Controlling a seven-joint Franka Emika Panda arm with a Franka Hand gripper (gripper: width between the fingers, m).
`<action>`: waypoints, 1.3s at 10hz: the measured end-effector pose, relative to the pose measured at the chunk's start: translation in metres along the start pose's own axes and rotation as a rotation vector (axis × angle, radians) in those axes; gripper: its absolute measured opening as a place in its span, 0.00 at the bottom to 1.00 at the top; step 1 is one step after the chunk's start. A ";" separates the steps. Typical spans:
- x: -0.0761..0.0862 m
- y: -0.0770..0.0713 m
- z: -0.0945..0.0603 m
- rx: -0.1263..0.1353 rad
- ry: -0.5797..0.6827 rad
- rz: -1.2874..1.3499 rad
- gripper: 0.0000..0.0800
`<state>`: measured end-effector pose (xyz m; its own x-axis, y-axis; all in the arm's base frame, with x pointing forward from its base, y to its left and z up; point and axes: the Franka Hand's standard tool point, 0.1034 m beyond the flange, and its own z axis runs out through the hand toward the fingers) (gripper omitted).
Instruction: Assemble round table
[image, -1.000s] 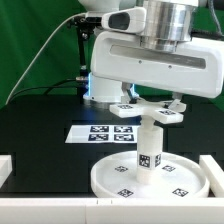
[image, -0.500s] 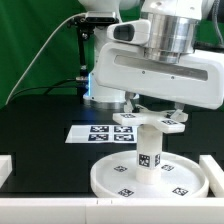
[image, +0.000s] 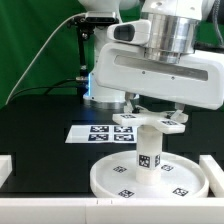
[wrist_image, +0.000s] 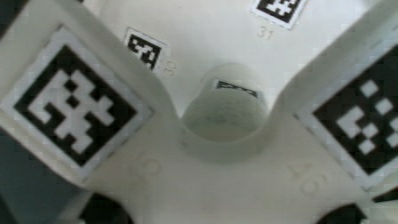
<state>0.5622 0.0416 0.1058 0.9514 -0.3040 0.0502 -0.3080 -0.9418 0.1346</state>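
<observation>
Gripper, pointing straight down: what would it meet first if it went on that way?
The cross-shaped piece, atop the post standing on the round disc. It lies right under the gripper and fills the wrist view; they may already touch, which I cannot tell.

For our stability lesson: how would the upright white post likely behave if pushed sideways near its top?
The post stands upright, taller than wide, so alone it would probably tip. It sits at the middle of the wide round disc, which likely steadies it. It looks like rigid plastic, so it should not bend.
</observation>
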 end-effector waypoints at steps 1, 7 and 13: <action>0.000 0.000 0.000 0.000 0.000 0.000 0.56; 0.000 0.005 0.007 0.020 0.043 0.289 0.56; 0.000 0.003 0.007 0.096 -0.020 0.905 0.56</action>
<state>0.5617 0.0378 0.0995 0.3465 -0.9347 0.0792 -0.9364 -0.3497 -0.0308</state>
